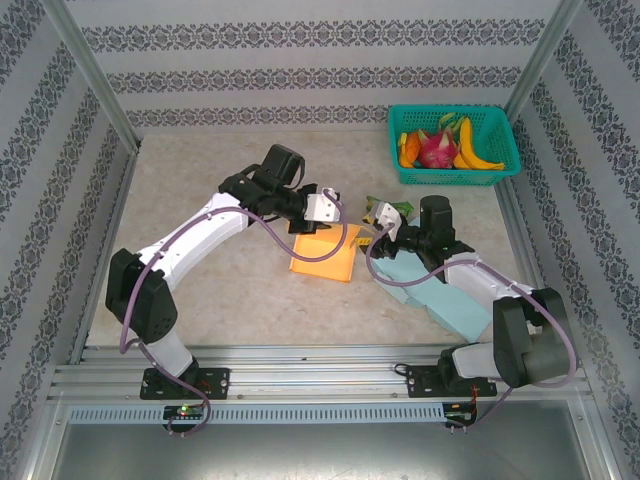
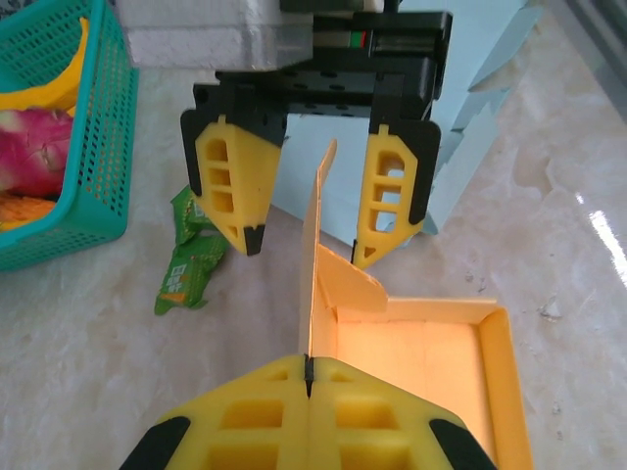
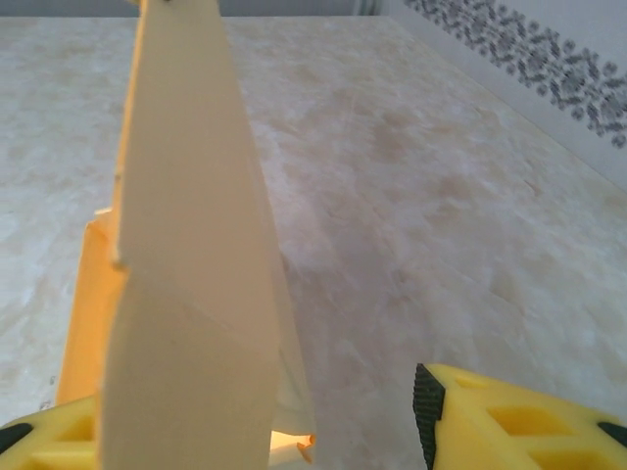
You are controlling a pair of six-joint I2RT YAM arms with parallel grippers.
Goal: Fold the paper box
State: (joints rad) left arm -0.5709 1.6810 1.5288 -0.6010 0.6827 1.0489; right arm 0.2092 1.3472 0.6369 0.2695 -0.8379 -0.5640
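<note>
The orange paper box (image 1: pixel 325 255) lies mid-table, partly folded, with low walls along its edges (image 2: pixel 421 357). One tall side flap (image 2: pixel 315 245) stands upright. My left gripper (image 2: pixel 307 364) is shut on the near end of that flap, its yellow pads pressed together on the paper; from above it sits at the box's far edge (image 1: pixel 328 207). My right gripper (image 2: pixel 309 247) faces it, open, with a finger on each side of the flap's far end and not touching it. In the right wrist view the flap (image 3: pixel 186 274) rises between the spread fingers (image 3: pixel 509 421).
A light blue paper sheet (image 1: pixel 440 290) lies under the right arm. A green snack packet (image 2: pixel 191 264) lies beside the right gripper. A teal basket (image 1: pixel 455 168) of fruit stands at the back right. Metal frame posts and patterned walls enclose the table.
</note>
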